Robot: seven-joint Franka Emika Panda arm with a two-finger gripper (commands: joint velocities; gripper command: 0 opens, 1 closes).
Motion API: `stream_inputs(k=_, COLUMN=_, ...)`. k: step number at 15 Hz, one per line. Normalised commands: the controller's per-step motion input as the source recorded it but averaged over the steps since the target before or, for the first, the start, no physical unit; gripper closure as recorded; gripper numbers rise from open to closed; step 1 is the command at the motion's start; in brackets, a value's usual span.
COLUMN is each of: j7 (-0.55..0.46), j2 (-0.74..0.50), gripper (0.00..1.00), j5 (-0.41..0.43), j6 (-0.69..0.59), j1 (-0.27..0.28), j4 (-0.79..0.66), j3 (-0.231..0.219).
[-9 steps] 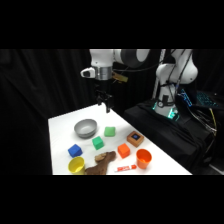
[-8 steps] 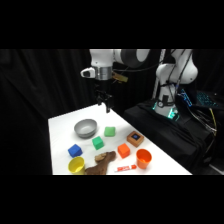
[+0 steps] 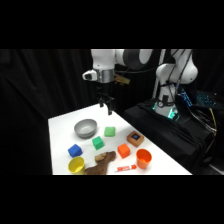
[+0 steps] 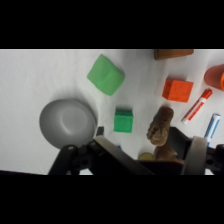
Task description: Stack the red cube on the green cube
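The end effector [image 3: 106,107] hangs high over the bench [image 3: 60,125]; its grip is wide open and empty. Red cube [image 3: 123,150] sits apart from green cube [image 3: 98,143].

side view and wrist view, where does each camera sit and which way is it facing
Side view: stands beside the table, looking across and down on it; shows the white arm reaching from its base at upper right, gripper hanging above the table's far end.
Wrist view: sits on the arm's wrist, looking down at the table; the gripper's black linkage and fingers rise from the bottom edge.
Shared: the grey bowl, green cube, paler green cube, red cube.
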Motion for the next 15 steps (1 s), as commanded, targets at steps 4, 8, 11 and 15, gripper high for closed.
stream_inputs(k=4, j7=0.21, j2=-0.11, gripper=0.0, j5=0.097, j6=0.12, j1=0.076, j4=-0.17, j3=0.065)
stream_inputs(k=8, j7=0.18, j2=-0.06, gripper=0.0, j5=0.117, j6=0.21, j1=0.087, j4=-0.17, j3=0.066)
stream_inputs(k=11, j7=0.11, j2=0.01, gripper=0.0, j5=0.172, j6=0.28, j1=0.077, j4=-0.13, j3=0.057)
stream_inputs(k=15, j7=0.03, j2=0.1, gripper=0.0, j5=0.206, j6=0.3, j1=0.064, j4=-0.08, j3=0.053)
